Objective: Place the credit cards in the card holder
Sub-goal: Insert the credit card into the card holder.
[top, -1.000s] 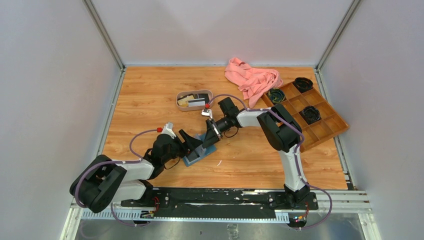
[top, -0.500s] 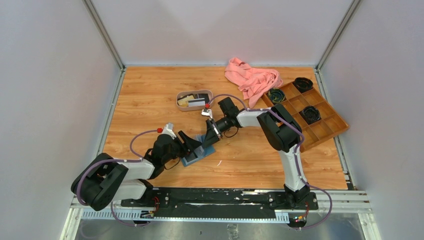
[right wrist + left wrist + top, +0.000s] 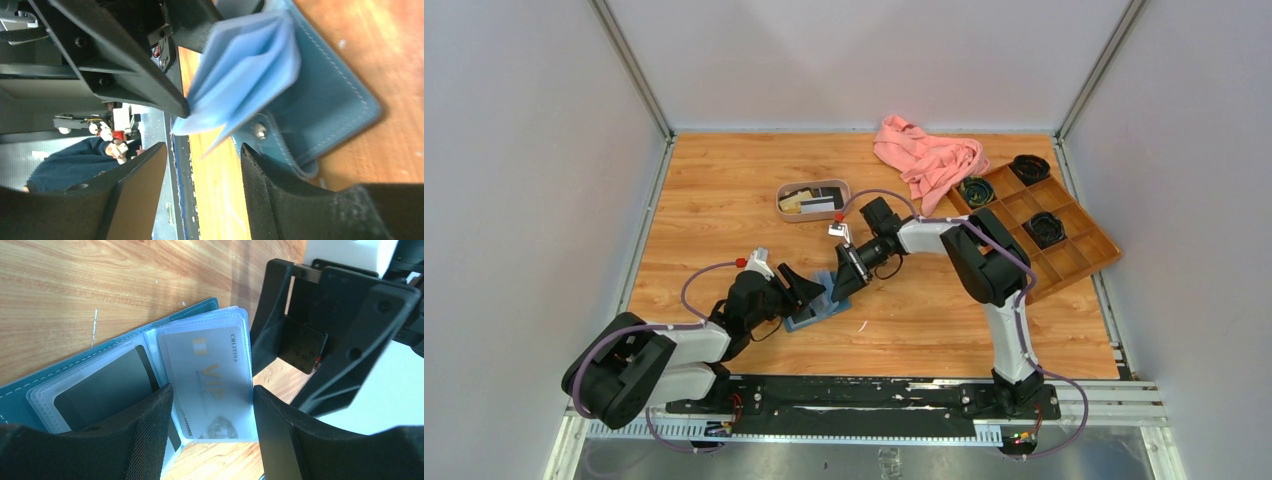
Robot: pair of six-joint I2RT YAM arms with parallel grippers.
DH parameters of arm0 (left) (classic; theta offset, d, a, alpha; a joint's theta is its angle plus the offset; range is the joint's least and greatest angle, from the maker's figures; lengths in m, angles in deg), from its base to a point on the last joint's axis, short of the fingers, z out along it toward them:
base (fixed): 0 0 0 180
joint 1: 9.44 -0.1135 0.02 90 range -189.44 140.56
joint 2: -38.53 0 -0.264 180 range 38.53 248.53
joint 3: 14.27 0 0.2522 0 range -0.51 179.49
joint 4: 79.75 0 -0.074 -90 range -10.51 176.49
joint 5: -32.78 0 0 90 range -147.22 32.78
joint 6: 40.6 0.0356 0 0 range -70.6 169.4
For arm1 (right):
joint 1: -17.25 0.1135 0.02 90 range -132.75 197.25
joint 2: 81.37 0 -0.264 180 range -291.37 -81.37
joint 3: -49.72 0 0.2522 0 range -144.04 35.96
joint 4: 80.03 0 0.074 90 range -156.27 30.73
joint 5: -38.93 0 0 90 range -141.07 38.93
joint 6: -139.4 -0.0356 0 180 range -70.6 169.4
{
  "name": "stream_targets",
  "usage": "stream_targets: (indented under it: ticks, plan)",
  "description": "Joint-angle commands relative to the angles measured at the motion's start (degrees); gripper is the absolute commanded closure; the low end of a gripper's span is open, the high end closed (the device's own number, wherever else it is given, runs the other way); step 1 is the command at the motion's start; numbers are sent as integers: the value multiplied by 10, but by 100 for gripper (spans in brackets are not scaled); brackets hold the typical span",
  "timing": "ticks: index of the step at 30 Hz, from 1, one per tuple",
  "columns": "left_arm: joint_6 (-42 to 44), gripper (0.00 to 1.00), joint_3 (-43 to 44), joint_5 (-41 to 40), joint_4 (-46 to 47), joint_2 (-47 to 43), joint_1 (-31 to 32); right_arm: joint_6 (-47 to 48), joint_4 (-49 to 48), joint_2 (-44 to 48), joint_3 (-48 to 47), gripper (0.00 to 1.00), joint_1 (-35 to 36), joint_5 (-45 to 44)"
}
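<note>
The teal card holder (image 3: 325, 105) lies open on the wooden table (image 3: 724, 200), near its front edge and between the two arms, with its snap button (image 3: 259, 131) showing on the flap. Its pale clear sleeves (image 3: 245, 65) fan up from the cover. The left wrist view shows a black card (image 3: 107, 390) in one sleeve and a grey-white VIP card (image 3: 210, 375) in the sleeve beside it. The left gripper (image 3: 212, 392) stands over the holder with its jaws partly apart, one finger over the black card's sleeve and the other just past the far edge of the VIP card. Whether its tips press on the sleeves cannot be told, and nothing is pinched between them. The right gripper (image 3: 202, 150) faces it from the other side with its jaws also partly apart. The loose edges of the fanned sleeves lie just ahead of the gap and it grips nothing. Further back, an oval tray (image 3: 778, 203) holds the other credit cards (image 3: 812, 203), well apart from the holder. A crumpled pink cloth (image 3: 929, 160) lies at the far right, touching a compartmented wooden box (image 3: 1074, 255).
</note>
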Motion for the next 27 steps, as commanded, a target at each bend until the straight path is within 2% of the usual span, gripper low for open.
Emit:
stream_targets:
  ticks: [1, 9, 14, 20, 27]
  plan:
    - [11, 39, -10, -5, -15, -1, -5, 62, 38, 40, -8, 39, 25, -14]
    - [11, 39, -11, 0, -15, -6, -8, 74, 83, 32, -30, 35, 47, -125]
    - [12, 39, -11, 2, -15, -5, -10, 88, 93, 34, -30, 36, 48, -147]
    - [15, 39, -11, 7, -15, -3, -13, 92, 96, 34, -28, 43, 47, -165]
    - [16, 39, -13, 12, -14, -7, -19, 110, 95, 44, -18, 43, 44, -191]
